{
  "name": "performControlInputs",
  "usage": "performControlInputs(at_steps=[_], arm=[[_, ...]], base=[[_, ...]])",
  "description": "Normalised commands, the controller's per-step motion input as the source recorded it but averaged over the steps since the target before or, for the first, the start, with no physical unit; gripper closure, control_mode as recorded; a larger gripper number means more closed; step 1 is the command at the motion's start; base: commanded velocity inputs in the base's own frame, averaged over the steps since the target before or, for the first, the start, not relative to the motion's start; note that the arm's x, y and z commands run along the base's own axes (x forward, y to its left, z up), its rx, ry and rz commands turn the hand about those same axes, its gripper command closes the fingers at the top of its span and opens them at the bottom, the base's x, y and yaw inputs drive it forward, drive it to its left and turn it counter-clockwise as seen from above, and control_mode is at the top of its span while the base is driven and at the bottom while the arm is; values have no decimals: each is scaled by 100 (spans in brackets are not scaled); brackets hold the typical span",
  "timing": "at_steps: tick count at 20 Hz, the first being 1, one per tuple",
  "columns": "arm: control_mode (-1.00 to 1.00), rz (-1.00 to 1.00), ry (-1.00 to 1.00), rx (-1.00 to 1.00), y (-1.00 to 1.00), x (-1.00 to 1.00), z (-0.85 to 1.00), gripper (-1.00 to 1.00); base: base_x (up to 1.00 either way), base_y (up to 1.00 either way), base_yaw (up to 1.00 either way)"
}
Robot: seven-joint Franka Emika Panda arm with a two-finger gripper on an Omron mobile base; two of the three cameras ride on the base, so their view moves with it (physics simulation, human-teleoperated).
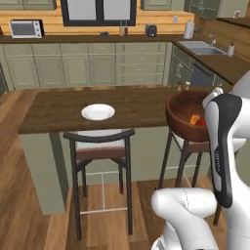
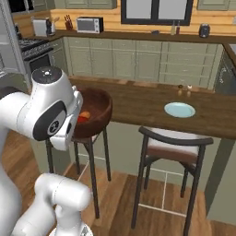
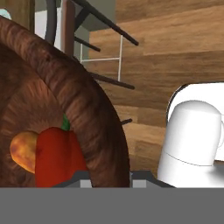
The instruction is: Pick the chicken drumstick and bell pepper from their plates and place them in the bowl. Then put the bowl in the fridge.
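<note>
The gripper (image 3: 109, 177) pinches the bowl (image 3: 87, 105) by its rim at the frame's lower left. A tilt could spill the bell pepper (image 3: 57, 157) and chicken drumstick (image 3: 24, 151).

Two stools (image 1: 100, 141) at wood island counter (image 1: 58, 110); microwave (image 1: 25, 28) on back counter (by window (image 1: 99, 10)).

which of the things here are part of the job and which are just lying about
Job:
- bowl, lifted off the counter, hand shut on its rim
- bell pepper, in the bowl
- chicken drumstick, in the bowl
- white plate, bare
- blue-green plate, bare

Lying about:
- stools
- toaster oven
- sink
</note>
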Motion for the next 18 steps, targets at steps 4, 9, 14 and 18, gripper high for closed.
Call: performControlInputs(at_steps=[4, 9, 14, 18], arm=[[100, 0, 0, 0, 0, 0, 0, 100], [100, 0, 0, 0, 0, 0, 0, 100], [100, 0, 0, 0, 0, 0, 0, 100], [100, 0, 0, 0, 0, 0, 0, 100]], base=[[3, 100, 0], [7, 100, 0], [21, 100, 0], [36, 100, -1]])
